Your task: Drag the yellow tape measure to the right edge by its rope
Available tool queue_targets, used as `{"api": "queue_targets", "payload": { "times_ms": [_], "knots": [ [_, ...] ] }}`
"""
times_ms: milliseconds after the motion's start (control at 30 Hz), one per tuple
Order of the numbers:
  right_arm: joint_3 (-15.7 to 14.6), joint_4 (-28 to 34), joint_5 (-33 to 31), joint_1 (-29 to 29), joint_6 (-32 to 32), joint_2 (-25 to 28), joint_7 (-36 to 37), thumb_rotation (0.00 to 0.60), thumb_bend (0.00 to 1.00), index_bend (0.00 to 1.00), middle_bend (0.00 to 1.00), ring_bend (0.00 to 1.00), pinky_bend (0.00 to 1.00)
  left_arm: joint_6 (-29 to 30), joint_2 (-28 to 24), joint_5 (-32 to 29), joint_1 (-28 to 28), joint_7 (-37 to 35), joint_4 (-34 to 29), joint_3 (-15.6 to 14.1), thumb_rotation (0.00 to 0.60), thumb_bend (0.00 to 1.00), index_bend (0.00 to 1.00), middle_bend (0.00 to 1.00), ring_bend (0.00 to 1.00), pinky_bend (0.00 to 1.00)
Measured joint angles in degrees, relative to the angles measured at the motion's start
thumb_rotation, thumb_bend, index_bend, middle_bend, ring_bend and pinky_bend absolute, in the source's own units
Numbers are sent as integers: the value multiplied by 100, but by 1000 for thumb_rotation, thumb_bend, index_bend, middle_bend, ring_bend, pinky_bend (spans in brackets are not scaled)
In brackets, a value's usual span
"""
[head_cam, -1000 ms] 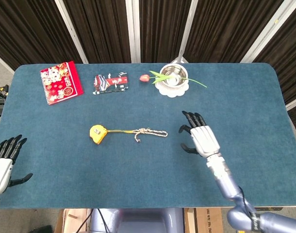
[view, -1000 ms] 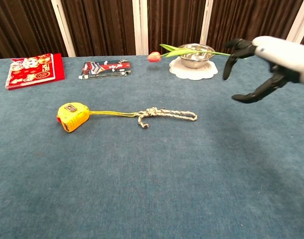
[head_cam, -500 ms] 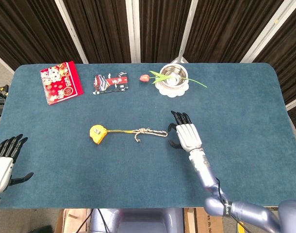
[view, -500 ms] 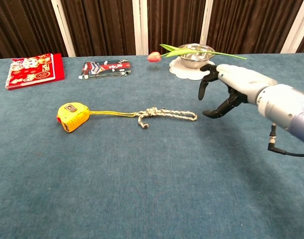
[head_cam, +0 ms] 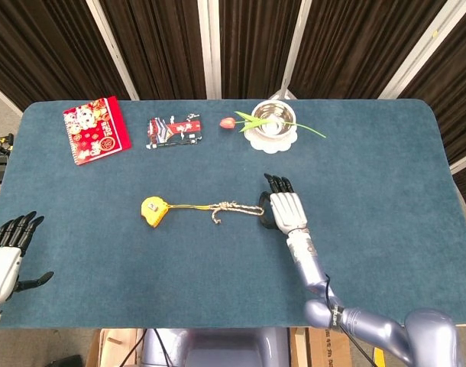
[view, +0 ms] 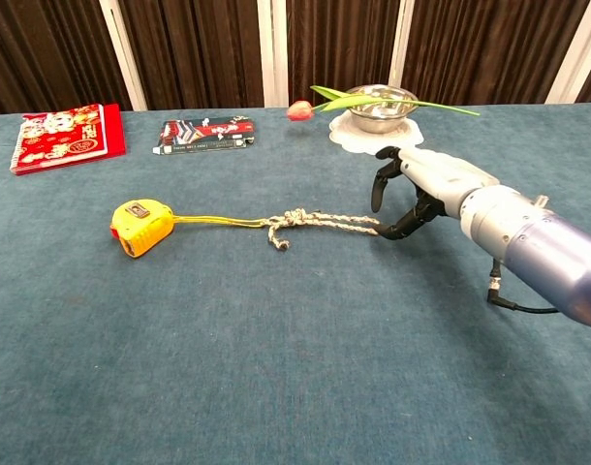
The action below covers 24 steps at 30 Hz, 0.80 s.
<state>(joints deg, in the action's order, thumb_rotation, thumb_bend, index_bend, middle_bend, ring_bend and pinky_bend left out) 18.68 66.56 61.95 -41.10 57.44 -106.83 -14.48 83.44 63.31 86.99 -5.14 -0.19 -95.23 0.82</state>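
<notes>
The yellow tape measure [head_cam: 153, 211] [view: 140, 227] lies left of centre on the blue table. Its braided rope [head_cam: 233, 207] [view: 320, 222] runs to the right from it, knotted midway and ending in a loop. My right hand [head_cam: 283, 208] [view: 412, 189] is at the loop's right end, with fingers spread above it and the thumb low beside the rope. Nothing is clasped in it. My left hand [head_cam: 4, 256] hovers at the near left corner with fingers apart and holds nothing; only the head view shows it.
Along the far side sit a red booklet [head_cam: 95, 130] [view: 68, 136], a printed packet [head_cam: 173, 130] [view: 206, 135], and a steel bowl [head_cam: 273, 118] [view: 378, 102] on a white doily with a tulip [head_cam: 228, 122] [view: 299, 110] across it. The table's right edge [head_cam: 447, 168] is far from the rope.
My right hand has moved left and down from mid-table to the rope's loop end. The tape measure, the rope and my left hand have stayed put.
</notes>
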Motion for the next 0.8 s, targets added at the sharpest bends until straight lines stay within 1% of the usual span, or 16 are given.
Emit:
{"api": "queue_targets", "payload": {
  "times_ms": [500, 800],
  "knots": [
    [-71, -208, 1, -29, -8, -221, 142, 600, 347, 535, 88, 0, 0, -20, -9, -47, -2, -19, -5, 3, 600, 0, 0, 0, 0, 0],
    [-17, -432, -33, -96, -50, -361, 236, 600, 362, 539, 89, 0, 0, -45, -19, -90, -3, -46, -12, 8, 600, 0, 0, 0, 0, 0]
  ]
}}
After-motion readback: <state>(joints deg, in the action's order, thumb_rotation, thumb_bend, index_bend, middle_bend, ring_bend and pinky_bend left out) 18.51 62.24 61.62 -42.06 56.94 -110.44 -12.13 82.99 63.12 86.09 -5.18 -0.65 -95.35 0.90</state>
